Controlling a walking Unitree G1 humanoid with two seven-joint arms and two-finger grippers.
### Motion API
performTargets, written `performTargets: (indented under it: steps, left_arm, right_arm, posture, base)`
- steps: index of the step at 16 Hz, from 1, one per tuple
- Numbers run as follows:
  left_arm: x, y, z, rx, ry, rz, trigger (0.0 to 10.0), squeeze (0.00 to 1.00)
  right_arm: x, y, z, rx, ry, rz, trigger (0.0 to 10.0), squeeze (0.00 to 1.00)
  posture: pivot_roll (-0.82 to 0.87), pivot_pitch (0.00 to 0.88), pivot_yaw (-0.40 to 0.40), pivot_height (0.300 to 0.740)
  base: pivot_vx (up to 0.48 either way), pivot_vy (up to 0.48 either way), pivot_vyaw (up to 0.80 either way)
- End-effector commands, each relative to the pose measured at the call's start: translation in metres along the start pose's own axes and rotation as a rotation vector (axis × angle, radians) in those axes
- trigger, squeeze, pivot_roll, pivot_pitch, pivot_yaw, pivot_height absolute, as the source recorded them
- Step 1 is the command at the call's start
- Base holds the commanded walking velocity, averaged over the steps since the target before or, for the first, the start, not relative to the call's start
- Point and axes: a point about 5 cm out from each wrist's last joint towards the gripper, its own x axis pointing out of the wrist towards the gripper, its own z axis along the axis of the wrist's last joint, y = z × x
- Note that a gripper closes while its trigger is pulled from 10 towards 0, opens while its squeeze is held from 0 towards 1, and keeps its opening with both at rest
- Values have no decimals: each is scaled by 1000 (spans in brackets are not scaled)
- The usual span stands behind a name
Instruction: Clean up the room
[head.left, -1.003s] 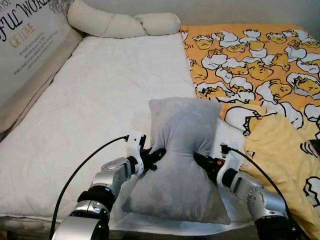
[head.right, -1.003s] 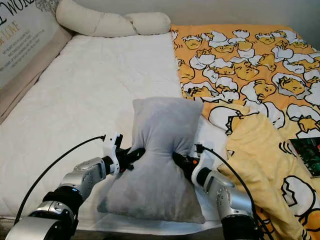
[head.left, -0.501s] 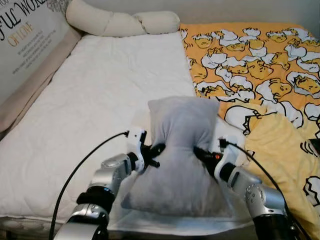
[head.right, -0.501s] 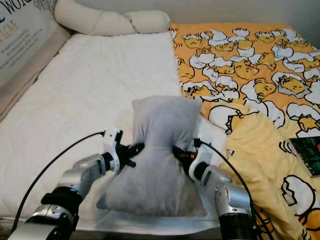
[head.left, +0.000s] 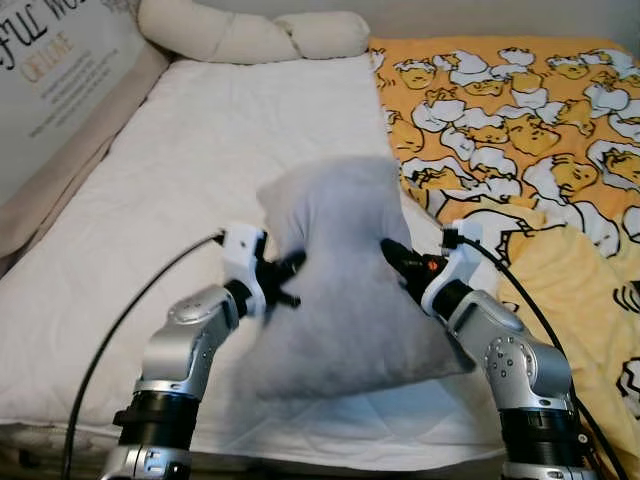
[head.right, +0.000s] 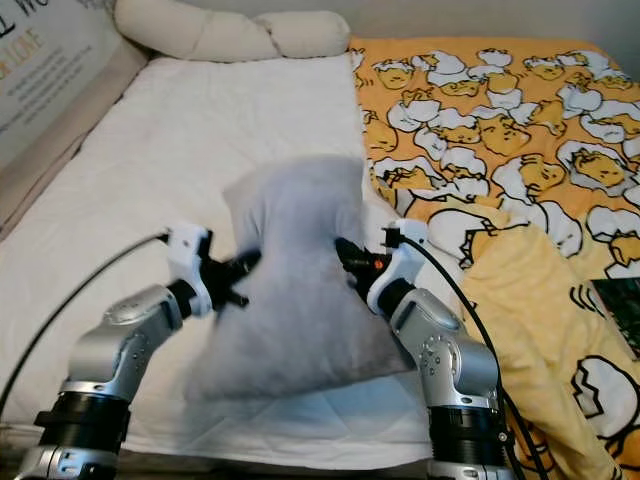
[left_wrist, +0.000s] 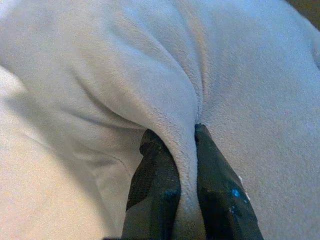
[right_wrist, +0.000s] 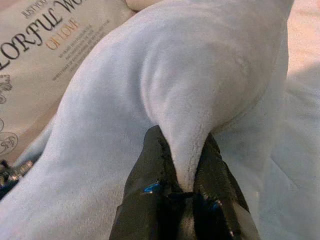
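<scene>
A grey pillow is held up over the near edge of the white mattress, a fold of its plush pinched on one side by the closed left gripper and on the other by the closed right gripper, so the step in hand is judged to be the carrying of it toward its place. Next, it probably needs to be borne, both pinches kept, past the yellow cartoon blanket to the cream bolster at the head, where a panel bears partly legible words, "COLORFUL WOR…" and "OF LOVE" in the right wrist view
</scene>
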Motion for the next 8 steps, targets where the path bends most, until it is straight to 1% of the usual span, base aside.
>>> performTargets:
  steps: [1, 2, 3, 4, 5, 6, 7, 8]
  left_arm:
    - [-7, -3, 18, 37, -64, 45, 2039, 0]
    - [-9, -2, 21, 62, -64, 69, 5647, 0]
    - [-12, 3, 20, 80, -7, 144, 10000, 0]
    - [-15, 5, 22, 94, -16, 162, 10000, 0]
    - [-15, 5, 22, 94, -16, 162, 10000, 0]
    - [-16, 2, 26, 131, -43, 158, 10000, 0]
    - [-18, 3, 26, 138, -49, 185, 10000, 0]
    - [-21, 4, 25, 149, -48, 222, 10000, 0]
  right_arm:
    - [0, 15, 7, -40, -38, 28, 10000, 0]
    - [0, 17, 8, -44, -45, 27, 10000, 0]
    - [0, 19, 7, -42, -63, 1, 10000, 0]
    - [0, 20, 7, -42, -83, -33, 10000, 0]
    - [0, 20, 7, -42, -83, -33, 10000, 0]
    - [0, 21, 8, -65, -92, -54, 10000, 0]
    - [-1, 22, 8, -78, -94, -49, 10000, 0]
    - [-3, 23, 9, -149, -103, -32, 10000, 0]
  posture:
    - [-63, 0, 29, 740]
    - [-65, 0, 30, 740]
    - [-71, 0, 36, 740]
    - [-81, 0, 44, 740]
    - [-81, 0, 44, 740]
    - [-81, 0, 45, 740]
    - [-84, 0, 47, 740]
    - [-90, 0, 47, 740]
  base:
    - [0, 0, 0]
    - [0, 0, 0]
    - [0, 0, 0]
    - [0, 0, 0]
    - [0, 0, 0]
    - [0, 0, 0]
    - [0, 0, 0]
    - [0, 0, 0]
